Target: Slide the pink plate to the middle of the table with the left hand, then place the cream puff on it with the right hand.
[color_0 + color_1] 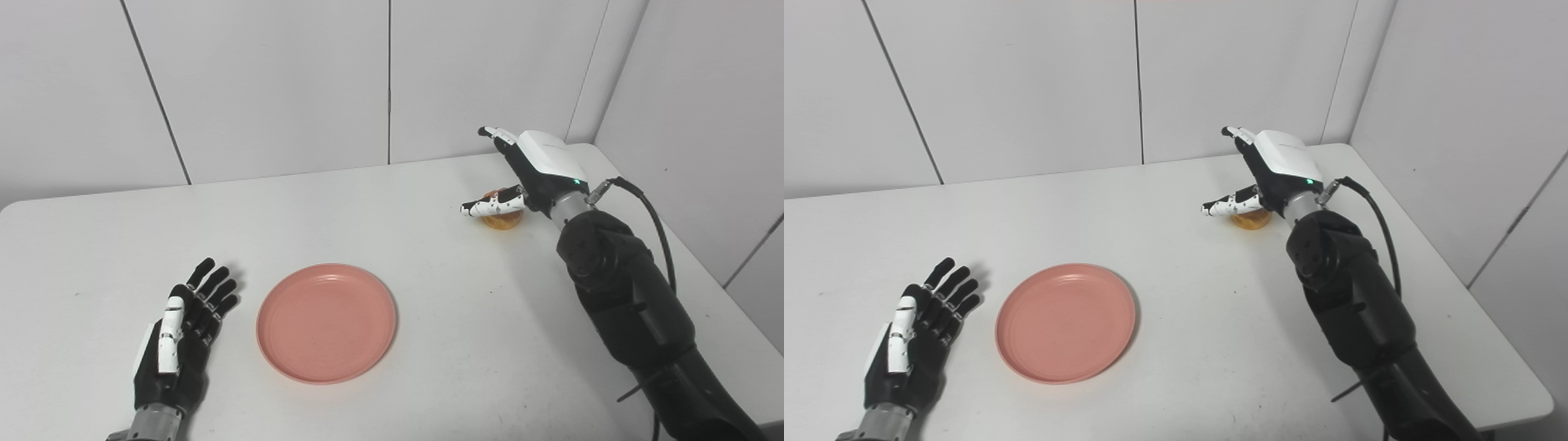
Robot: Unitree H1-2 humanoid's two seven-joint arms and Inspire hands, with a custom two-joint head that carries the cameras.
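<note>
The pink plate (326,322) lies flat on the white table (367,208), near the front and a little left of the middle. My left hand (180,334) rests open on the table just left of the plate, not touching it. The cream puff (503,219), golden brown, sits at the far right of the table. My right hand (527,168) hovers over it, open, with the thumb (490,206) stretched across its front and the fingers raised toward the wall. Most of the puff is hidden behind the thumb.
White wall panels close off the back and the right side of the table. A black cable (655,220) loops from the right wrist along the forearm (631,306). The table's right edge (1488,306) runs close beside that arm.
</note>
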